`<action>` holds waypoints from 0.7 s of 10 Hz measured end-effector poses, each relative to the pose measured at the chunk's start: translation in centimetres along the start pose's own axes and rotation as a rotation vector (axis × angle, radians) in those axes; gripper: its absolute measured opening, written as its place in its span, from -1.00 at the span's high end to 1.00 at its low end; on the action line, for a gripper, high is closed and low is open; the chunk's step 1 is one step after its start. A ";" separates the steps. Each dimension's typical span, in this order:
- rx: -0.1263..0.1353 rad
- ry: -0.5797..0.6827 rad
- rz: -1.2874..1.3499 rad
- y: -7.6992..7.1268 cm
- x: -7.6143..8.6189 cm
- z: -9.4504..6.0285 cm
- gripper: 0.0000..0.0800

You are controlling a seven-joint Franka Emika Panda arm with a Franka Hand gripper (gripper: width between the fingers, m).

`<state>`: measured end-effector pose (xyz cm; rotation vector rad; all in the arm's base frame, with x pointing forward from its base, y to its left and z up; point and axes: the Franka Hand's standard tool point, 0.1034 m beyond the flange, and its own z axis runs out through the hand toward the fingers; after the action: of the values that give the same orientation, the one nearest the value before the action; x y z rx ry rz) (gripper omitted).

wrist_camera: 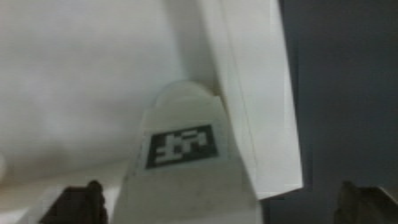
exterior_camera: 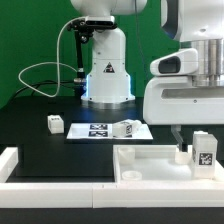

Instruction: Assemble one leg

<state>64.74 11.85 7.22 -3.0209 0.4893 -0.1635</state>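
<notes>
Standing white leg (exterior_camera: 204,151), black-and-white tag (wrist_camera: 180,146), on panel (exterior_camera: 150,160)

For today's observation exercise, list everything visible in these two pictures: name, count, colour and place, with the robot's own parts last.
leg: one between the open gripper's fingers, white with marker tags, on the panel at the exterior view's right.
other legs: two, white, tagged; one on the table, one on the marker board.
marker board: one, white, flat on the table.
panel: one, white, rimmed, front right.
table: one, black.
gripper: one, white, around the leg.
</notes>
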 end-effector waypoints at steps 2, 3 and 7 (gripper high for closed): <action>-0.002 -0.001 0.031 0.1 0.0 0.1 -0.22; -0.004 -0.001 0.089 0.2 0.0 0.1 0.21; -0.018 -0.012 0.607 1.0 0.1 0.2 0.27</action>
<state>64.50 10.85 6.91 -2.7279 1.3653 -0.0984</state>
